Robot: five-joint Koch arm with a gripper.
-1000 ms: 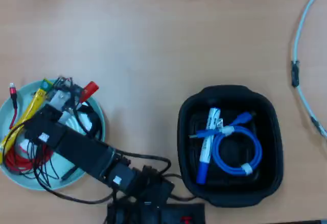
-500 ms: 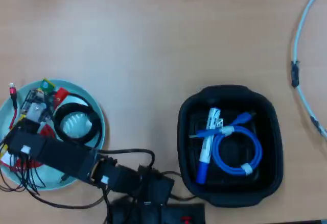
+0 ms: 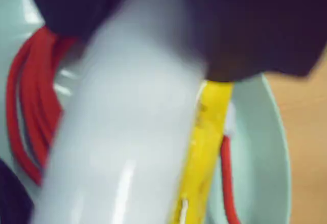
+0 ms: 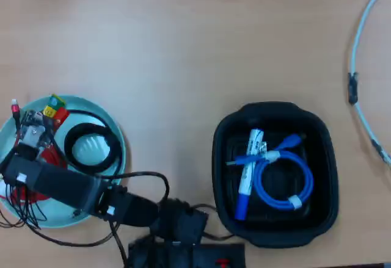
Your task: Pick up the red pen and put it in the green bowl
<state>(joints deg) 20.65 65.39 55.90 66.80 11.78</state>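
While the arm reaches over the green bowl near the worktop's lower left corner in the overhead view, the tool hangs above the bowl's left half. Its jaws are hidden by its own body there, but they are closed on the red pen, which shows in the blurred wrist view. The red pen fills the wrist view as a broad white barrel running from the top down to the lower left, over the bowl's floor; its red cap shows overhead beside the tool. Just beside the barrel lie a flat yellow stick and a coiled red cable, both inside the bowl. A black cable ring also rests there. Toward the lower right, well apart, stands a black tray.
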